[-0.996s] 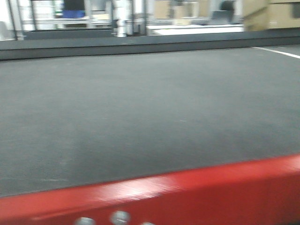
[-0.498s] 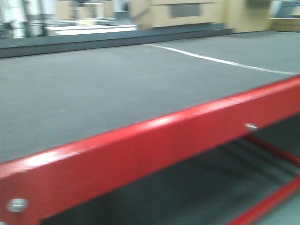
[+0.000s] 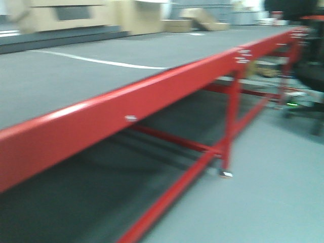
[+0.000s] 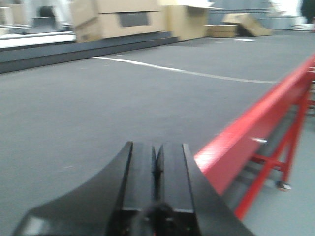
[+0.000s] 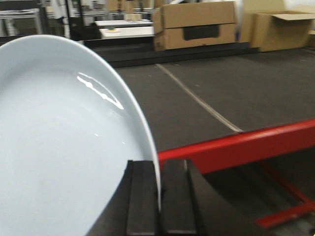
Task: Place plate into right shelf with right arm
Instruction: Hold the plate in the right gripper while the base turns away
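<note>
Item 1. Round, glossy, pale blue-white ceramic plate [image 5: 59, 147]. It is held on edge rather than flat. Its rim rises from the grip and curves away to the left of the right wrist view, with the hollow face turned towards that side and the camera. It hangs in the air in front of the table's edge, touching only the gripper.

Item 2. Right gripper [image 5: 158, 169], black. Its two fingers [image 5: 141, 196] pinch the plate's lower rim between them.

Item 3. Left gripper [image 4: 156, 152], black. Its fingers [image 4: 139, 172] are pressed together with nothing between them, pointing out over the table top.

Item 4. Long table with a dark grey matte top [image 3: 76, 76], a red metal edge rail [image 3: 152, 96] and red legs with cross-braces [image 3: 230, 121]. A thin white line [image 3: 101, 62] crosses the top.

Item 5. Containers: brown cardboard boxes at the table's far side. A closed box with a dark hand-slot [image 5: 197, 24] stands beside an open-flapped box [image 5: 280, 27]. The contents of both are hidden.
</note>
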You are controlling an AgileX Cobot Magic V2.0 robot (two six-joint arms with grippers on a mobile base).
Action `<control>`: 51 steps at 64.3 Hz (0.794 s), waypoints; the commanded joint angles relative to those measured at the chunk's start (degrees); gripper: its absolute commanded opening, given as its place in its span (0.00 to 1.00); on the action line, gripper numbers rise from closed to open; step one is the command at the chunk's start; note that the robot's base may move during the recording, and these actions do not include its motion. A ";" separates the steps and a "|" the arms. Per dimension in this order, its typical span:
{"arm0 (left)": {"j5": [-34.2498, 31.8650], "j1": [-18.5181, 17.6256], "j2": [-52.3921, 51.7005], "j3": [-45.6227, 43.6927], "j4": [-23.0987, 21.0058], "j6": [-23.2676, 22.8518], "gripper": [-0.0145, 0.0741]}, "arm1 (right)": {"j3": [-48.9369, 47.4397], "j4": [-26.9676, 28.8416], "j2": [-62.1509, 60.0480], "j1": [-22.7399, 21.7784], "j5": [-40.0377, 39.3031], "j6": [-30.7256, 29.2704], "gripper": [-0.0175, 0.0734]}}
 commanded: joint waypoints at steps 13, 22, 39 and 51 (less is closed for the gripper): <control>-5.11 0.11 -0.63 0.44 -0.12 -0.14 0.11 | -1.56 -1.30 -0.04 0.05 -5.47 -0.09 0.26; -5.11 0.11 -0.63 0.44 -0.12 -0.14 0.11 | -1.56 -1.30 -0.04 0.05 -5.47 -0.09 0.26; -5.11 0.11 -0.63 0.44 -0.12 -0.14 0.11 | -1.56 -1.30 -0.04 0.05 -5.47 -0.09 0.26; -5.11 0.11 -0.63 0.44 -0.12 -0.14 0.11 | -1.56 -1.30 -0.04 0.05 -5.47 -0.09 0.26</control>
